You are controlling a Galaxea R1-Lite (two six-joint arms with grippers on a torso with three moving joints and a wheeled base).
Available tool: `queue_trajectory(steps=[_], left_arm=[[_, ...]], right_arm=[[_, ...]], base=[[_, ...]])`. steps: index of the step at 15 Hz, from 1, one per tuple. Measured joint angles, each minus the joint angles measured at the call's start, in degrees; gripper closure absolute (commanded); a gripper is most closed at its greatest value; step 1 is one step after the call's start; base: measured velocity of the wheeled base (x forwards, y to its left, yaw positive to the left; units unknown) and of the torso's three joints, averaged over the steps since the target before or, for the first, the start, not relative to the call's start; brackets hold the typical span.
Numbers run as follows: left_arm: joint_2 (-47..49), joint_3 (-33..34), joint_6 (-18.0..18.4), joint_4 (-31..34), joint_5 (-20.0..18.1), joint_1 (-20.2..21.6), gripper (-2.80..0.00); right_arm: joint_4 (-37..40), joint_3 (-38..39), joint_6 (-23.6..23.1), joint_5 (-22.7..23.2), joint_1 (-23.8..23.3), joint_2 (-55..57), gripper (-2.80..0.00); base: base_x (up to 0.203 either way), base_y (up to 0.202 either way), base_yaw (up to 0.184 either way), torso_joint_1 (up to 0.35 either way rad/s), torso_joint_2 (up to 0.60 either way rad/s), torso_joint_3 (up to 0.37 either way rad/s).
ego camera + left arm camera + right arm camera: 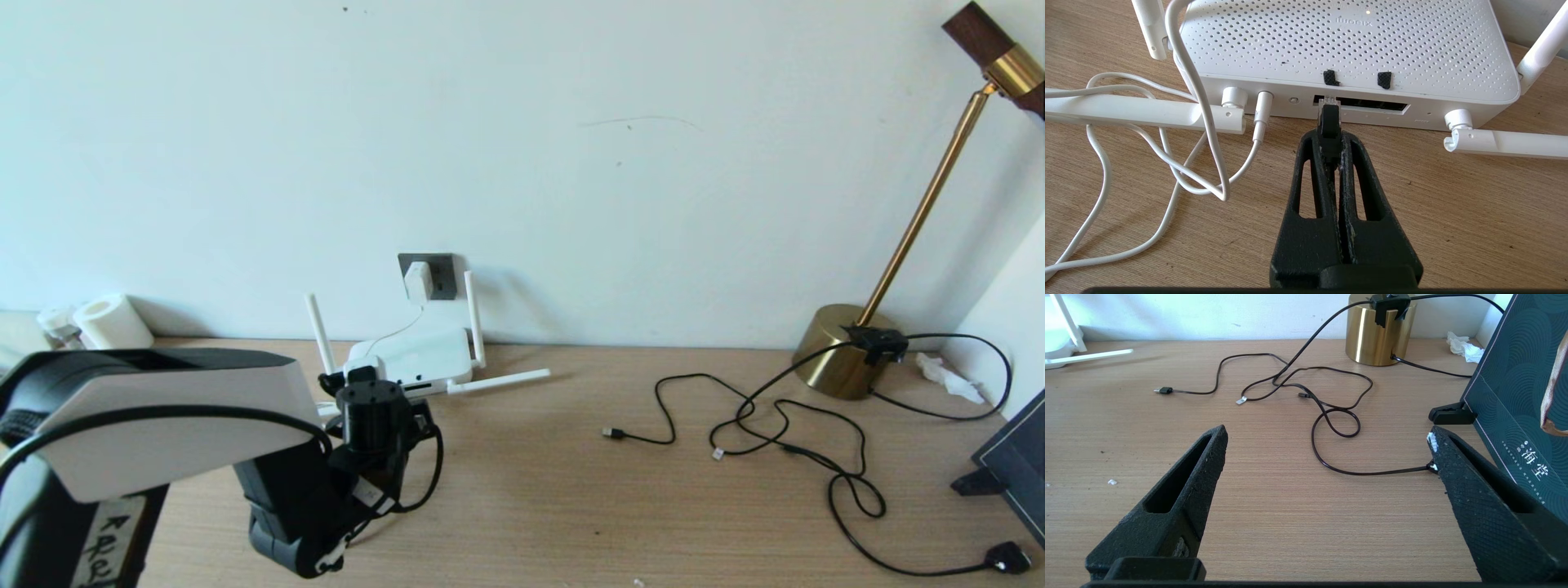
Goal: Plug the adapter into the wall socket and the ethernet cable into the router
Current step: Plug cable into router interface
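Head view. Wooden bench (571, 490) against a white wall. Wall socket (428, 276) low on the wall, with the adapter (417, 282) seated in it, thin white cord dropping to the router (412, 359) on the bench just below. Four router antennas: two upright, one lying flat toward the right, one mostly hidden. Left arm over the near-left bench, left end effector (347, 384) at the router's near edge, largely masked by the wrist. Thin black cables (784, 441) looped across the right of the bench, well apart from the router. Brass lamp (849, 351) at far right by the wall; paper roll (113, 322) at far left.

Left wrist view. Left end effector (1331, 149) closed, clamping the ethernet cable (1328, 120) by its black boot. Clear clip plug at the mouth of the leftmost port in the router's dark port strip; depth of insertion not discernible. White power lead plugged in beside it, white cord (1167, 163) coiled loosely on the bench. Antennas lying flat to either side.

Right wrist view. Right end effector (1327, 453) spread wide, nothing between the fingers, low over bare bench. Thin black cables ahead, brass lamp base behind them, dark patterned box (1515, 396) standing close beside one finger.
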Motion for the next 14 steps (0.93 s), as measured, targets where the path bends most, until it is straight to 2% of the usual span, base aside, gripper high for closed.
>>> queue_trajectory(steps=[14], left_arm=[[0.0, -0.4, 0.2, -0.3, 0.0, 0.0, 0.0]], right_arm=[[0.0, 0.0, 0.0, 0.0, 0.0, 0.0, -2.8]], base=[[0.0, 0.0, 0.0, 0.0, 0.0, 0.0]])
